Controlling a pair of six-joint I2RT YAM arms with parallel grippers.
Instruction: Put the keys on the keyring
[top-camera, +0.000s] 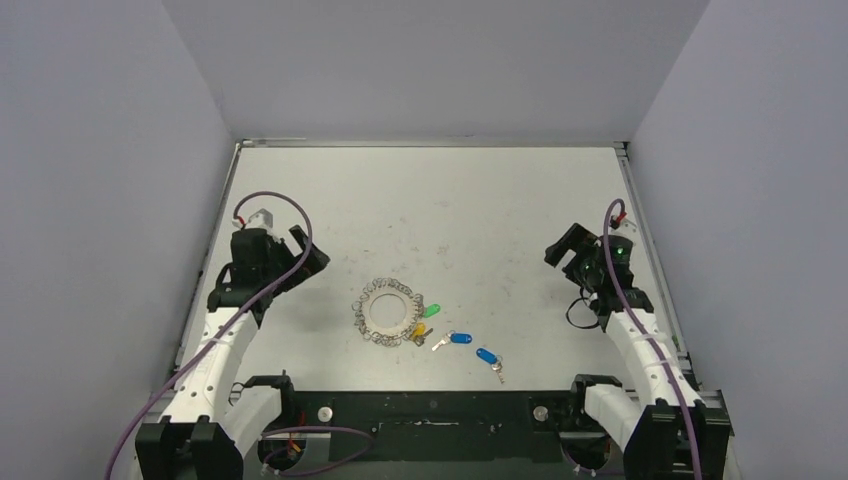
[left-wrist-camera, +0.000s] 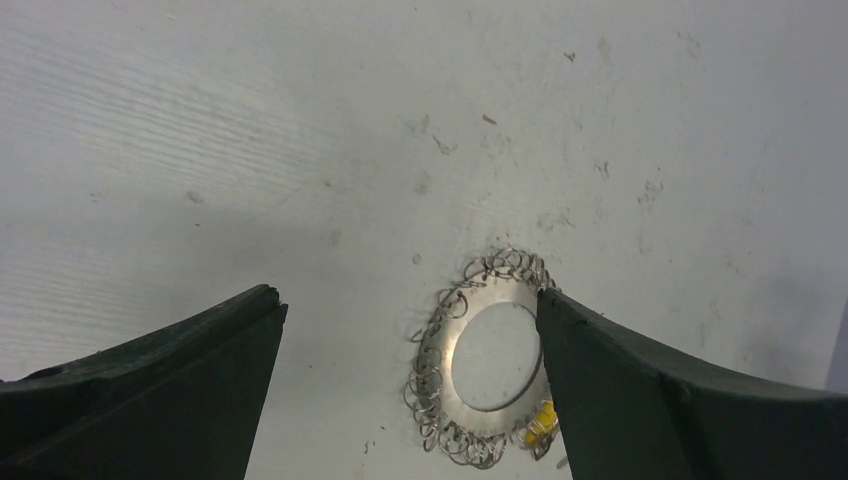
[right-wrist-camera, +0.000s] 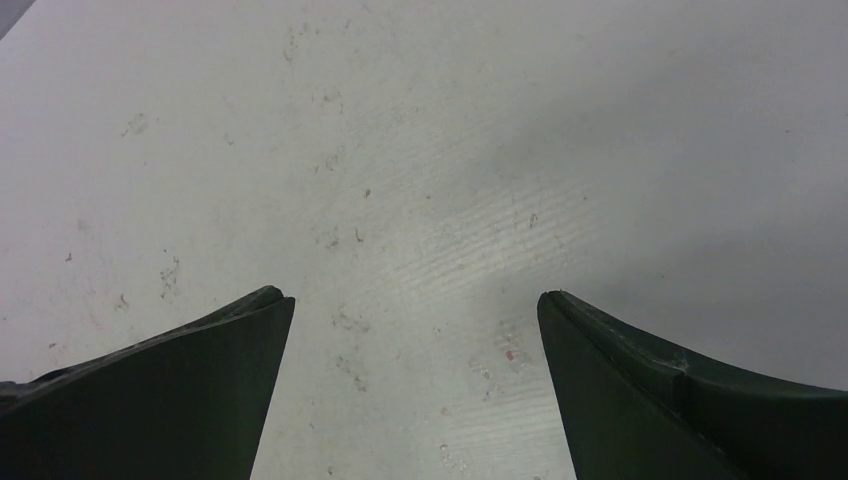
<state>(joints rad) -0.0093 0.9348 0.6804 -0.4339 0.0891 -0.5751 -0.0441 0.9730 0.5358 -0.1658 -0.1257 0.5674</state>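
The keyring (top-camera: 388, 312), a wide silver ring edged with small wire loops, lies flat near the table's front middle. A green-tagged key (top-camera: 431, 310) and a yellow-tagged key (top-camera: 418, 331) touch its right rim. Two blue-tagged keys (top-camera: 456, 339) (top-camera: 488, 358) lie loose to its right. My left gripper (top-camera: 308, 252) hangs open, up and left of the ring. In the left wrist view the keyring (left-wrist-camera: 470, 350) shows beside the right finger (left-wrist-camera: 640, 390), the yellow tag (left-wrist-camera: 541, 420) at its lower edge. My right gripper (top-camera: 566, 247) is open at the right, over bare table (right-wrist-camera: 420, 300).
The white table (top-camera: 480, 210) is enclosed by grey walls on three sides, with a metal rail along its left and right edges. The black arm bases and a mounting bar (top-camera: 430, 410) run along the near edge. Purple cables loop off both arms.
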